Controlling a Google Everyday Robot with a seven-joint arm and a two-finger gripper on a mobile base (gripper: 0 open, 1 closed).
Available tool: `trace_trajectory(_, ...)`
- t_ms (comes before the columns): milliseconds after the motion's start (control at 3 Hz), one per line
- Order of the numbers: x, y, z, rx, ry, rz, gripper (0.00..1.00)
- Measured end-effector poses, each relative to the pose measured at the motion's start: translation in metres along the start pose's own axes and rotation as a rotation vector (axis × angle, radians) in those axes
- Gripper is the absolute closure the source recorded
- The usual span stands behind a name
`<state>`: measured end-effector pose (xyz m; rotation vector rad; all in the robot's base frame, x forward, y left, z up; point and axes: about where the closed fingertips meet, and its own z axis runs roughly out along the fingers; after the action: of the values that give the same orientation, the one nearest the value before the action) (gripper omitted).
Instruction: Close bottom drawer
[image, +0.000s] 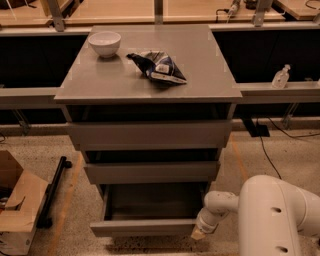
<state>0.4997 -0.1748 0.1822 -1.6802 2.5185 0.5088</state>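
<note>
The bottom drawer (145, 227) is the lowest and narrowest of three grey flat-fronted drawers in the cabinet (150, 135). It stands pulled out, and its plain grey box interior (152, 202) shows. My gripper (200, 232) is low at the drawer front's right end, right against it. The white arm (275, 215) fills the lower right corner. The wider middle drawer (150, 171) and widest top drawer (150, 134) stick out slightly.
On the cabinet top lie a white bowl (104, 43) and a dark snack bag (157, 66). A cardboard box (17, 210) and a black bar (54, 190) sit on the floor at left. A clear bottle (280, 76) stands on the right ledge. Cables run behind.
</note>
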Motion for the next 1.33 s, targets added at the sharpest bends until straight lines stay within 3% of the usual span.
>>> trace_trajectory(333, 0.0, -0.001, 0.001, 0.006, 0.0, 0.002, 1.0)
trace_trajectory(667, -0.009, -0.021, 0.004, 0.09, -0.011, -0.027, 1.0)
trace_trajectory(1000, -0.009, -0.021, 0.004, 0.091, -0.011, -0.028, 1.0)
trace_trajectory(1333, -0.051, -0.072, -0.026, 0.232, -0.047, -0.157, 1.0)
